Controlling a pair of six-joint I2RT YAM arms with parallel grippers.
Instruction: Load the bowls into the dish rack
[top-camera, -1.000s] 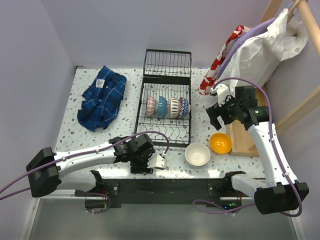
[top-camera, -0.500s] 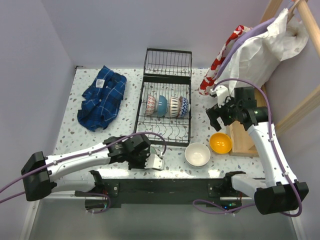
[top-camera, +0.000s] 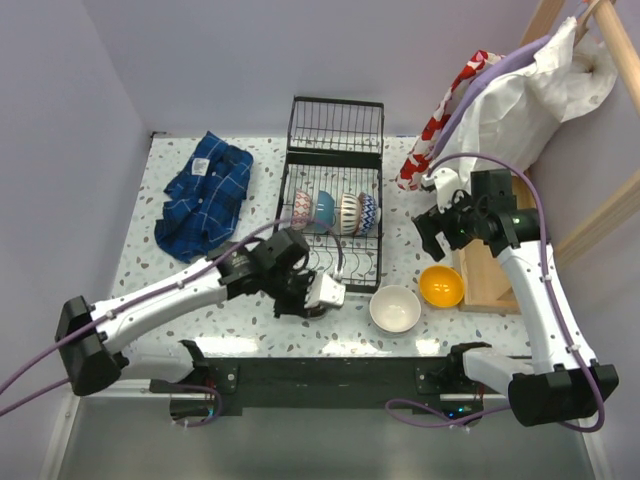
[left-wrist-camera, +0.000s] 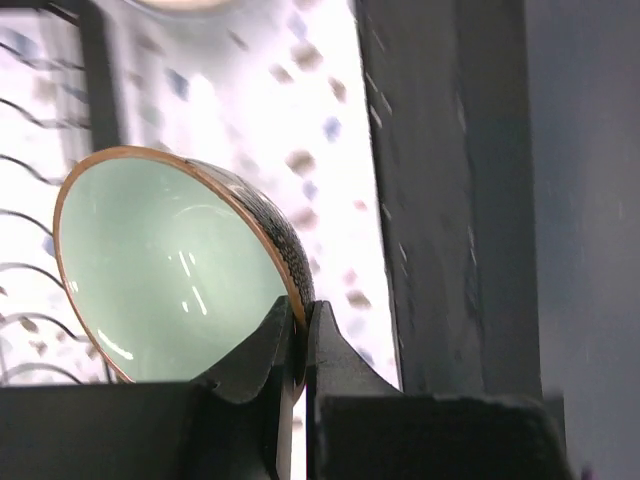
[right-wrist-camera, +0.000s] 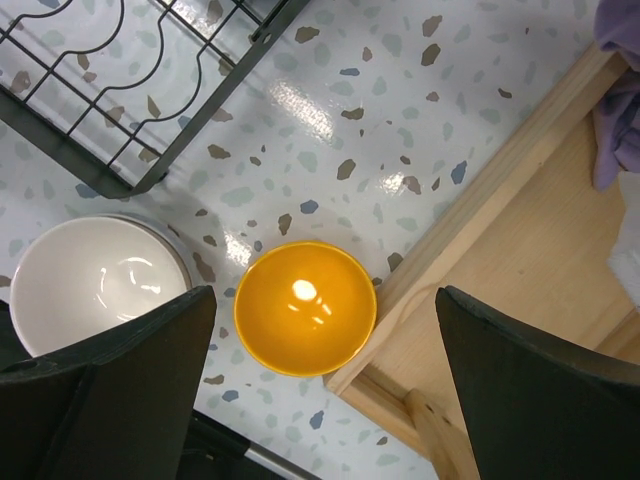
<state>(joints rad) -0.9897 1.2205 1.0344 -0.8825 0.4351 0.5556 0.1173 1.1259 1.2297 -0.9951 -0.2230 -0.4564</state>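
**Left arm.** The left gripper (left-wrist-camera: 300, 318) has its jaws clamped on the rim of a green bowl (left-wrist-camera: 170, 270), with one finger inside the wall and one outside. The bowl is pale green inside and dark and patterned outside, with a copper-coloured rim. It is tilted on edge, and its opening faces the left of the wrist view. Curved tines of the dish rack (top-camera: 336, 128) show at the left edge of that view. In the top view the gripper is at the lower centre of the frame, just beside the lower edge of the rack. The pictures do not show whether the bowl touches the table (top-camera: 160, 275).

**Right arm.** The right gripper (right-wrist-camera: 322, 300) has its jaws wide apart and holds nothing. It is above an orange bowl (right-wrist-camera: 305, 305), which lies between the two fingers in the wrist view. The orange bowl sits upright on the table and touches the edge of the wooden tray (right-wrist-camera: 520, 270) to its right. A white bowl (right-wrist-camera: 95, 280) sits upright at the lower left of that view, near the rack corner.

**Rack.** The rack is at the upper centre of the top view, with its wire end panel upright at the top. Four bowls (top-camera: 335, 212) stand on edge in a row across it.

**Surroundings.** A blue checked cloth (top-camera: 205, 195) lies at the upper left. A white sack (top-camera: 540, 90) and a red-and-white cloth (top-camera: 460, 110) are at the upper right.
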